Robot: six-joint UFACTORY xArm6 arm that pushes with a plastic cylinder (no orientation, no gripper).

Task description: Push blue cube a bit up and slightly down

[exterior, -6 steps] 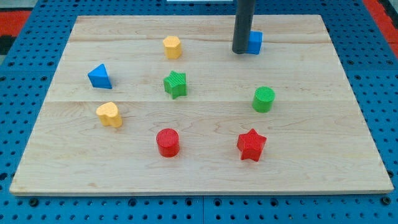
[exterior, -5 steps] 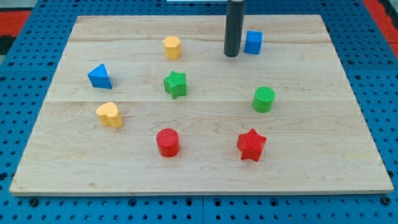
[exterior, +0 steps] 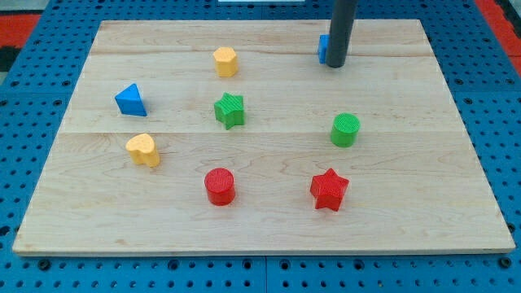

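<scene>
The blue cube point(exterior: 323, 49) sits near the view's top, right of centre, on the wooden board point(exterior: 423, 163). The dark rod stands in front of it and hides most of it; only its left edge shows. My tip point(exterior: 336, 65) rests on the board at the cube's lower side, touching or nearly touching it.
A yellow block point(exterior: 225, 61) lies at the upper middle, a blue triangle point(exterior: 130, 99) at the left, a green star point(exterior: 229, 110) in the centre, a green cylinder point(exterior: 345, 129) at the right. A yellow heart point(exterior: 143, 150), a red cylinder point(exterior: 219, 185) and a red star point(exterior: 329, 190) lie lower down.
My tip swung left away from the blue cube, then back right, and now stands in front of the cube. The cube sits slightly higher than before.
</scene>
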